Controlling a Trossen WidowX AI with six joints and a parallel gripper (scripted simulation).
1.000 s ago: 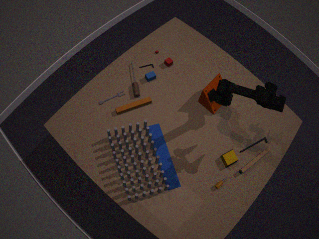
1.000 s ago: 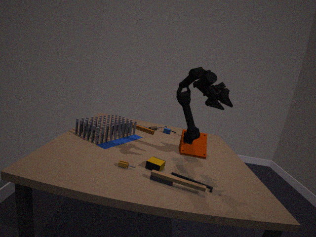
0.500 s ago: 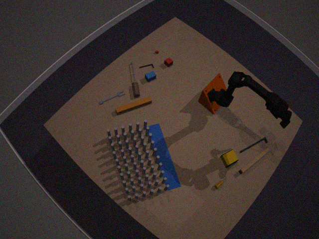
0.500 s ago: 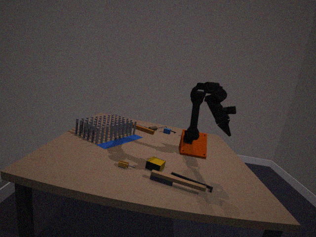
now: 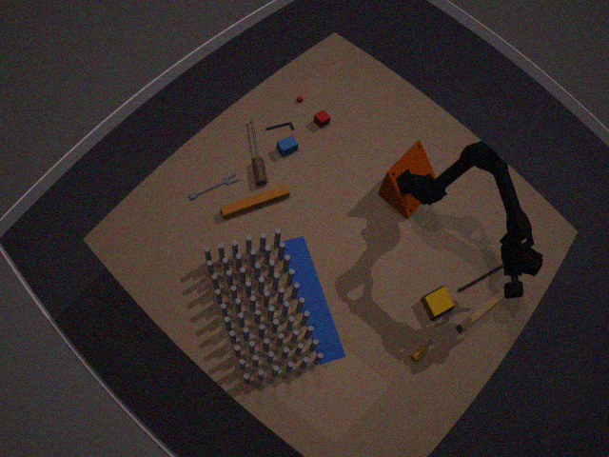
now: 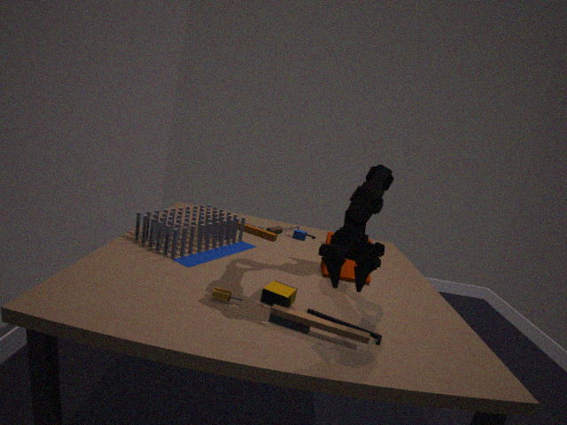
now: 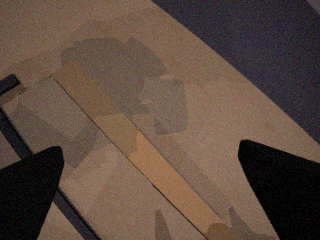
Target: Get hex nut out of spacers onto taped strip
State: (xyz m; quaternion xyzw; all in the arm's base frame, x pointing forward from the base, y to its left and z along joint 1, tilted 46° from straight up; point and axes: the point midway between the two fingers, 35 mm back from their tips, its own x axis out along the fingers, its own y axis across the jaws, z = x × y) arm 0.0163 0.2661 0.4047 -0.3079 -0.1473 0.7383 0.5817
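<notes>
Black and wide open, the gripper (image 5: 513, 289) (image 6: 346, 288) (image 7: 152, 152) hangs above the table (image 5: 359, 118) (image 6: 151, 311), its fingers well apart and nothing between them. In the wrist view, a long wooden stick (image 5: 481, 313) (image 6: 325, 322) (image 7: 160, 172) runs slantwise through the gap between the fingers, with a black hooked rod (image 5: 480, 278) (image 6: 343, 323) (image 7: 75, 217) lying beside it, roughly parallel (its bent end shows at the left edge there).

Near these tools sit a yellow-topped block (image 5: 438, 302) (image 6: 279, 293) and a small yellow-handled screwdriver (image 5: 419, 352) (image 6: 221, 294). The metal spacers (image 5: 252, 298) (image 6: 192, 228) stand upright in rows, with the blue taped strip (image 5: 322, 314) (image 6: 214, 254) along one side. The hex nut cannot be made out in any view, so I cannot tell where it lies (the spacers hide much of the surface between them).

Across the table, an orange bar (image 5: 255, 201) (image 6: 259, 231) lies near a forked tool (image 5: 213, 188) and a brown-handled tool (image 5: 258, 169) (image 6: 275, 229).
</notes>
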